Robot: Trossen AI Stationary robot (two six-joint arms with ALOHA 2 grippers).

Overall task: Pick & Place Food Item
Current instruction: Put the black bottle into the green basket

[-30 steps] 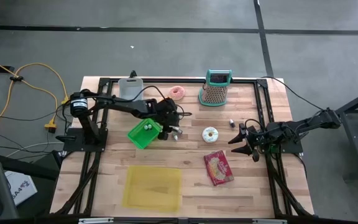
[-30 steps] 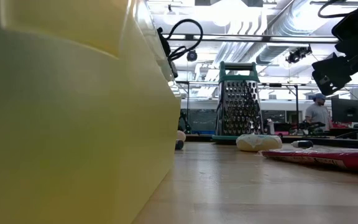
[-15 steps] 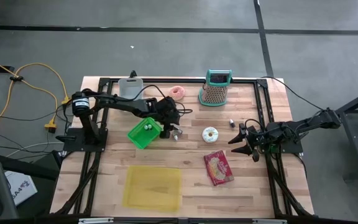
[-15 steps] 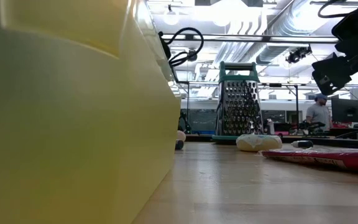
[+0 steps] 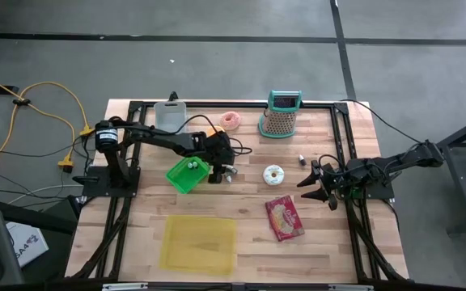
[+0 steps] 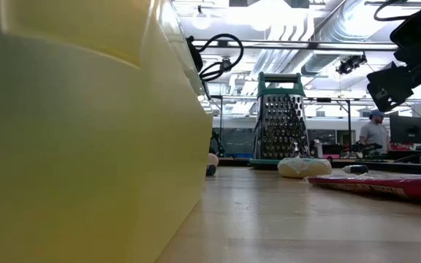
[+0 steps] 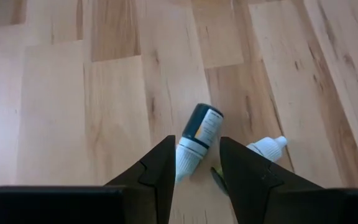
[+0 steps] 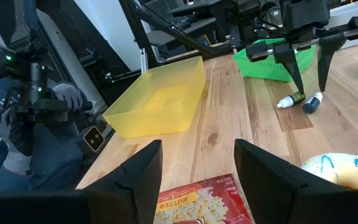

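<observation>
My left gripper [image 5: 219,167] hangs open, slanting down, beside the green basket [image 5: 188,175]. Its fingers stand on either side of a small dark bottle with a white cap [image 7: 197,133] that lies on its side on the table. A second, dark green bottle [image 7: 266,147] lies beside it. I see no touch. A red popcorn packet [image 5: 285,218], a white iced donut [image 5: 274,173] and a pink donut [image 5: 230,120] lie on the table. My right gripper [image 5: 315,185] waits open at the right, level above the table, with nothing between its fingers.
A yellow tray [image 5: 199,242] sits at the near left and fills the left of the low view [image 6: 86,131]. A metal grater with a teal top [image 5: 281,115] and a grey board [image 5: 168,113] stand at the far edge. Bare wood lies at the table's centre.
My left gripper has rolled a little at the wrist above the two small bottles, and its cable loop has shifted with it. Its fingers stay as far apart as before. The bottles lie where they were.
</observation>
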